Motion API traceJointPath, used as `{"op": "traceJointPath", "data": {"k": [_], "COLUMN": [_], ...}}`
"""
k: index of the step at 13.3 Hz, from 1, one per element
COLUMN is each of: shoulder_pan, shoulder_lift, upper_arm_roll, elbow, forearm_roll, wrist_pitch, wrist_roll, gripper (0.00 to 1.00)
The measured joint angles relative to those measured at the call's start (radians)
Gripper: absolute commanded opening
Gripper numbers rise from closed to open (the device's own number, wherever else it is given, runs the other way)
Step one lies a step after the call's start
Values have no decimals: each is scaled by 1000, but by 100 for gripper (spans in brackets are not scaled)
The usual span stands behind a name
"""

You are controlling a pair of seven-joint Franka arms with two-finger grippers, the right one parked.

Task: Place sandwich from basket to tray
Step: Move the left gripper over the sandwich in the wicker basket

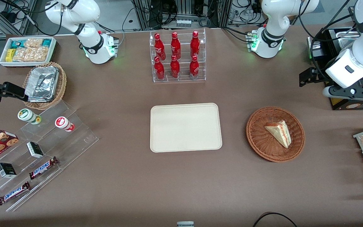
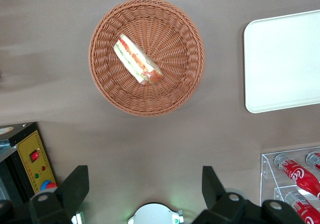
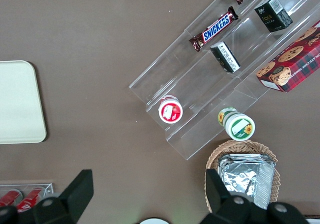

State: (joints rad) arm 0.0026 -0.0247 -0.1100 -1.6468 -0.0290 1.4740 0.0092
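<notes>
Well, sandwich (image 2: 137, 60) lies in basket (image 2: 107, 92) — apart from spread fingers (image 2: 75, 186).

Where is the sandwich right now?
The sandwich lies in the basket, beside the tray, toward the working arm's end of the table. The gripper is open, above the table, apart from the basket.

Glossy white rounded arm links with black joint bands and black cables; green lights glow at the bases. The gripper (image 2: 145, 196) has 2 black fingers, parted wide.
</notes>
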Motion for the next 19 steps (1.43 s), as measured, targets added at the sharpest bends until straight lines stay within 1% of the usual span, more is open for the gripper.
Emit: {"op": "traceJointPath", "data": {"k": [3,6,8,10,14,19], "shoulder_pan": [2,4,5,5,5,6], "shoulder_lift": [1,17,27,37,47,68], "upper_arm_roll": [1,2,3,3,3,6], "elbow": [-1,-30,-87,-164,-346,-501], "forearm_roll": [41,44,44,44,49,50], "wrist_pitch": [-1,4,54,143,379,645], "wrist_roll": [2,18,21,23,24,11], "gripper": [100,100,100,100,100,100]}}
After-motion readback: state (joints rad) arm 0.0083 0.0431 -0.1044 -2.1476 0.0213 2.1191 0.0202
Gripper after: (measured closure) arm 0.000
